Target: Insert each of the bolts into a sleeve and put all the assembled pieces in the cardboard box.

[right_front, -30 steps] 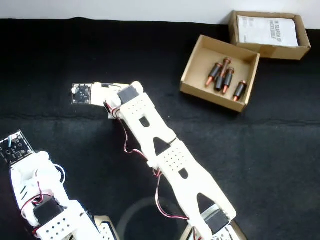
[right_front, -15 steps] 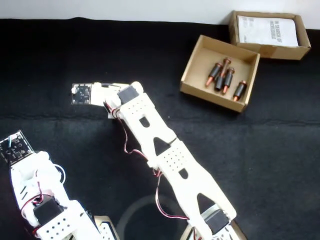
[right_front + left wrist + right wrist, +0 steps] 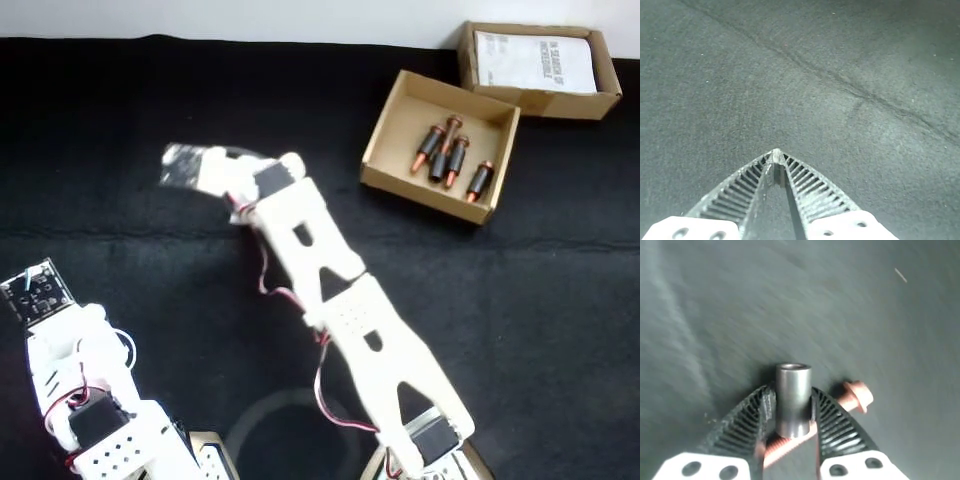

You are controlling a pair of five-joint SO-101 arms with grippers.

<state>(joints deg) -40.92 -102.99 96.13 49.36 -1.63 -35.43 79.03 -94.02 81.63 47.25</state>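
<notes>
Far left, low over the black table: left end effector clenched, tips meeting. Right end effector grasps a sleeve upright, a bolt just beside it. I note the cardboard box well apart rightward, holding four assembled pieces.

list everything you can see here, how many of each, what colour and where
cardboard box: 1, brown, open, on the far right of the cloth
assembled pieces: 4, dark with copper ends, lying inside that box
second cardboard box: 1, brown, just behind the first
paper sheet: 1, white, printed, inside the second box
sleeve: 1, dark grey metal, clamped in the right hand
bolt: 1, copper, crossing behind the sleeve; held or loose, cannot tell
cloth: 1, black, covering the table
arms: 2, white, based at the near edge
right hand: 1, black, shut on the sleeve
left hand: 1, black, shut, empty, above bare cloth
</notes>
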